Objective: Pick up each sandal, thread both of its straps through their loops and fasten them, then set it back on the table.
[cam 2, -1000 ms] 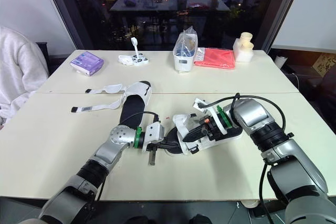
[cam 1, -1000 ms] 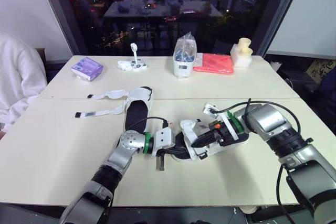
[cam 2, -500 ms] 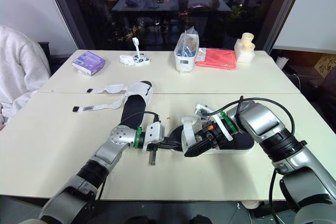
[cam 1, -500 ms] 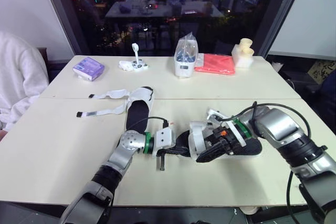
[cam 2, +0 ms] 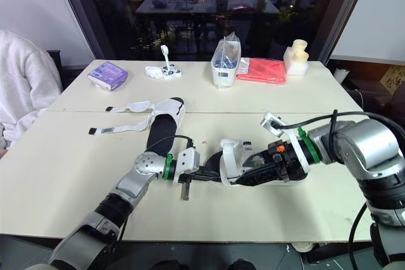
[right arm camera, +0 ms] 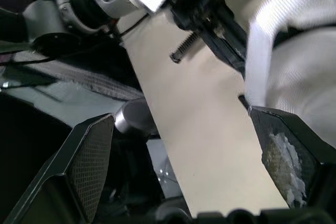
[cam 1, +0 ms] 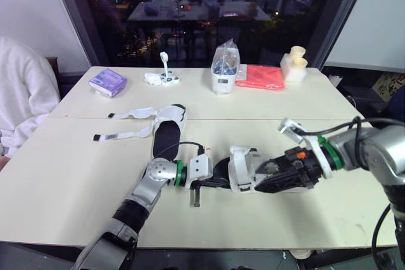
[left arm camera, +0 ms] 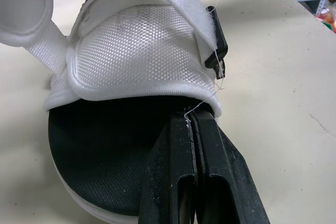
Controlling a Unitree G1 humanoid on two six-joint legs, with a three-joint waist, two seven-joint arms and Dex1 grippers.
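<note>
Left wrist view shows you the left claw with its two black fingers pressed flat together, no gap, tips lying on the black footbed of the near sandal, just under its white mesh upper. Your right claw stands wide, fingers well apart, with nothing between them and a white strap of that same sandal beyond their tips. That sandal sits on the table between the two claws. The other sandal lies farther back, toward the robot's left, its two straps unfastened and spread flat on the tabletop.
</note>
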